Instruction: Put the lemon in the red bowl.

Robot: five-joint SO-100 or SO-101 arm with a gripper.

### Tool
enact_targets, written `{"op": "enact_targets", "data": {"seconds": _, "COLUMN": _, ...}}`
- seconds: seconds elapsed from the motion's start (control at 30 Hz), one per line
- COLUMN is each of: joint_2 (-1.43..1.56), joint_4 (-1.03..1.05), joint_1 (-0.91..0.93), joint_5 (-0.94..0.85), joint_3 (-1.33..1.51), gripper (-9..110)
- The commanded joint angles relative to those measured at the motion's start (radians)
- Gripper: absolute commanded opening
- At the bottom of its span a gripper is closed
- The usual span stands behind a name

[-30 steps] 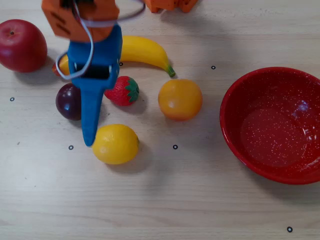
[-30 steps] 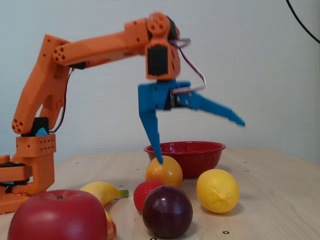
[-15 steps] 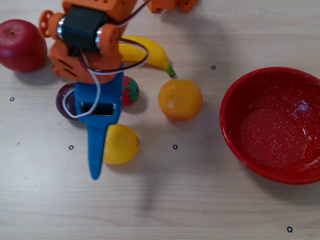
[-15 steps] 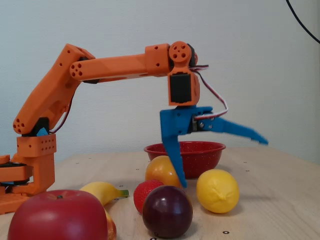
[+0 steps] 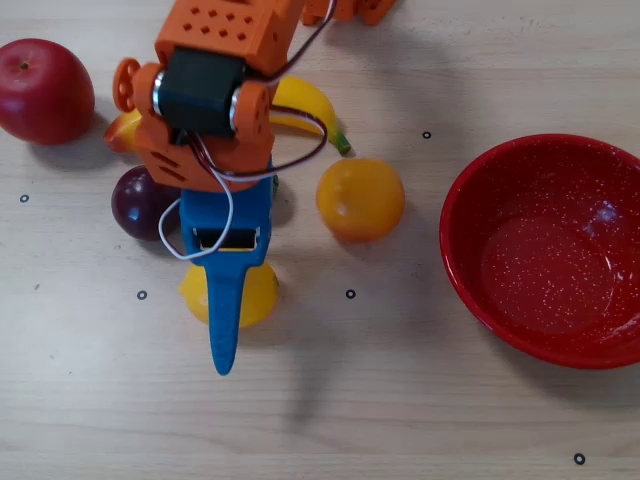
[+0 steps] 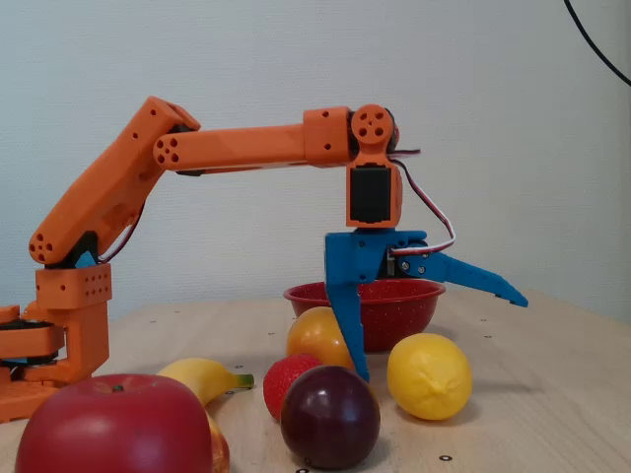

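Note:
The yellow lemon (image 5: pixel 258 296) lies on the wooden table, partly hidden under my blue gripper (image 5: pixel 224 295) in the overhead view. In the fixed view the lemon (image 6: pixel 429 375) sits just right of the gripper's lower finger, which points straight down to the table. The other finger is splayed out above and beyond the lemon. The gripper (image 6: pixel 443 339) is open with the lemon between the jaws, not clamped. The red speckled bowl (image 5: pixel 462 250) stands empty at the right of the overhead view, and behind the gripper in the fixed view (image 6: pixel 419 300).
An orange (image 5: pixel 360 198) lies between the lemon and the bowl. A dark plum (image 5: pixel 138 200), a banana (image 5: pixel 305 103) and a red apple (image 5: pixel 42 90) lie near the arm. A strawberry (image 6: pixel 289 380) sits by the plum (image 6: pixel 330 416).

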Motion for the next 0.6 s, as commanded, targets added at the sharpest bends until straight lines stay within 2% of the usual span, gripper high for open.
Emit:
{"op": "enact_targets", "data": {"seconds": 0.0, "joint_2": 0.055, "joint_4": -0.018, "joint_1": 0.002, "joint_5": -0.002, "joint_3": -0.097, "gripper": 69}}
{"op": "enact_targets", "data": {"seconds": 0.57, "joint_2": -0.002, "joint_4": -0.058, "joint_1": -0.021, "joint_5": 0.011, "joint_3": -0.123, "gripper": 68}}
